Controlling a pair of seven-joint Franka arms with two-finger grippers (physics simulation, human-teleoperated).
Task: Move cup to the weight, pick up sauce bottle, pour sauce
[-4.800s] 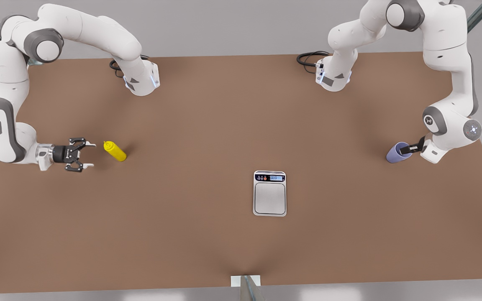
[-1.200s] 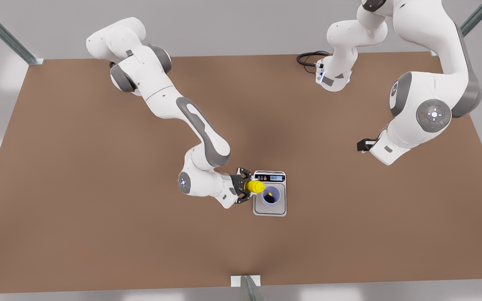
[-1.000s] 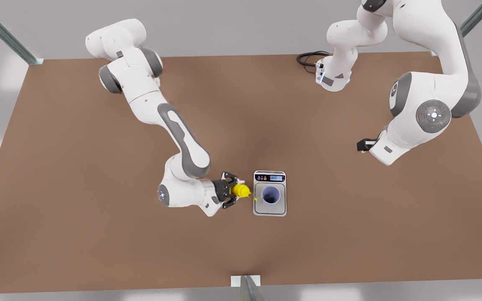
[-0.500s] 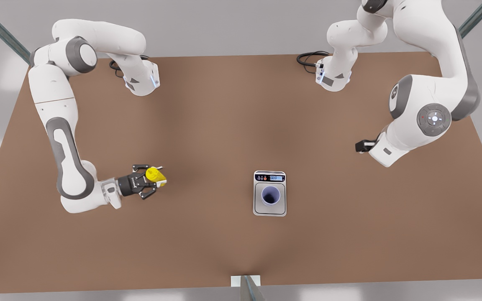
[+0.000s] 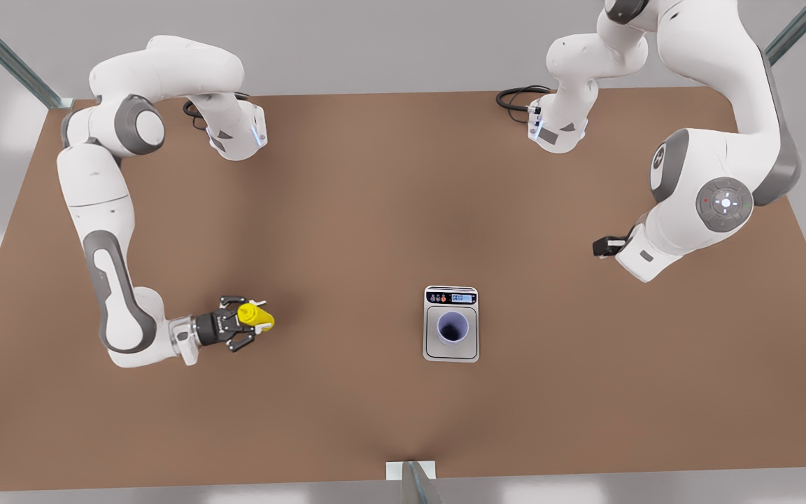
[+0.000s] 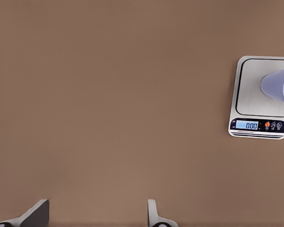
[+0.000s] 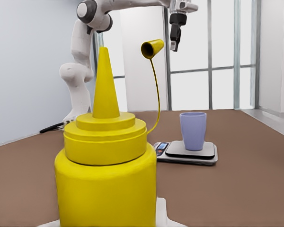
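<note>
I have the cup point(image 5: 453, 327) upright on the weight point(image 5: 450, 353). My right gripper point(image 5: 238, 327), well away from the weight, clamps the sauce bottle point(image 5: 255, 316); my left gripper point(image 6: 97, 215), above the table, gapes empty. Pouring looks finished; next, I'd set the bottle down.

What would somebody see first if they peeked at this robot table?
Probably the bright yellow plastic squeeze bottle with its pointed nozzle, gripped upright by the right gripper on the front view's left. Next, the small pale lavender cup standing on the flat silver-white kitchen scale near the middle of the brown table. The left gripper waits high above the table, open, on the front view's right.
</note>
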